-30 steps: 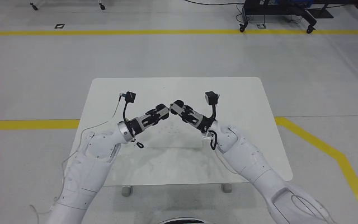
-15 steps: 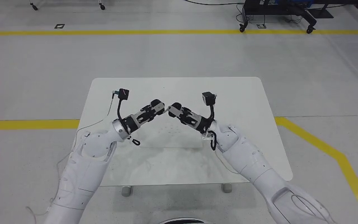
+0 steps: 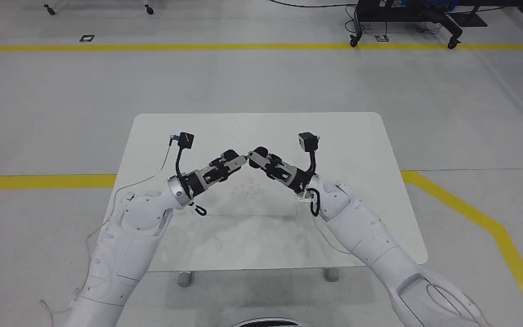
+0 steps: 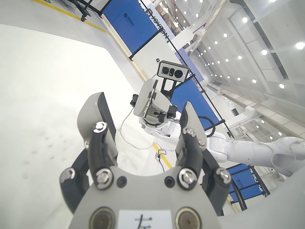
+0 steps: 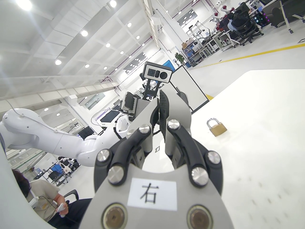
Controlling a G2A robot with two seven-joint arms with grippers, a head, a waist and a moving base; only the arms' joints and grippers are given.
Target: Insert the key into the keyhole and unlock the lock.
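The square brass-gold padlock (image 5: pixel 217 128) has a silver shackle (image 5: pixel 212 119). The rounded-corner table (image 3: pixel 343 139) is plain white. The left gripper (image 4: pixel 144 102) and right gripper (image 5: pixel 162 96) are pale grey with black ribbed pads (image 4: pixel 107 115). The light grey floor (image 3: pixel 245 82) carries yellow lines (image 3: pixel 245 47).

White table (image 3: pixel 343 147), yellow floor lines (image 3: pixel 245 47), black wheeled cart (image 3: pixel 392 15), blue partition panels (image 4: pixel 133 29)

White rounded-corner desk (image 3: pixel 343 139) on pale grey floor (image 3: pixel 245 82) with yellow tape lines (image 3: pixel 245 47), black wheeled cart (image 3: pixel 392 12) at far edge, blue partition panels (image 4: pixel 133 24), high white ceiling with round spotlights (image 5: pixel 23 2), workstations with black office chairs (image 5: pixel 240 23) behind.
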